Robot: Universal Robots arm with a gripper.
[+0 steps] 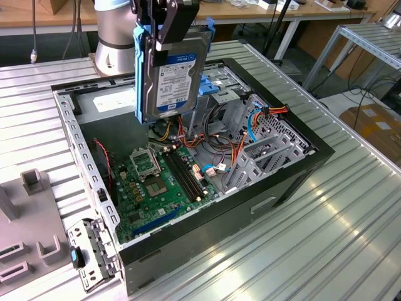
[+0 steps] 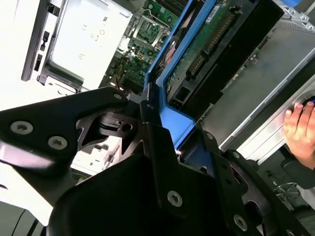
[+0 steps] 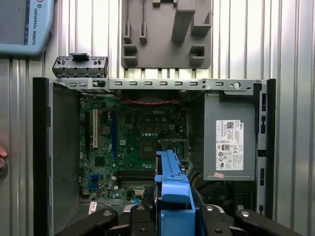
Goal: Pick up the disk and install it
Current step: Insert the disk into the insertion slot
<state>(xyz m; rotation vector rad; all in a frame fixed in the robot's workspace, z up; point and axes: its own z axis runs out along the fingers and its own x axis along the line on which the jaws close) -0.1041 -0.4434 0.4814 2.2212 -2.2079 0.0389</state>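
My gripper [image 1: 168, 28] is closed tight on the disk [image 1: 174, 78] at its upper edge, so it hangs on edge above the open computer case [image 1: 207, 233], I judge to clear its walls and cables [image 1: 276, 110].

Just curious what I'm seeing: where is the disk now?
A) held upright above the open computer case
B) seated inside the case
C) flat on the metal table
A: the fingers grip the disk upright, in the air above the open computer case.
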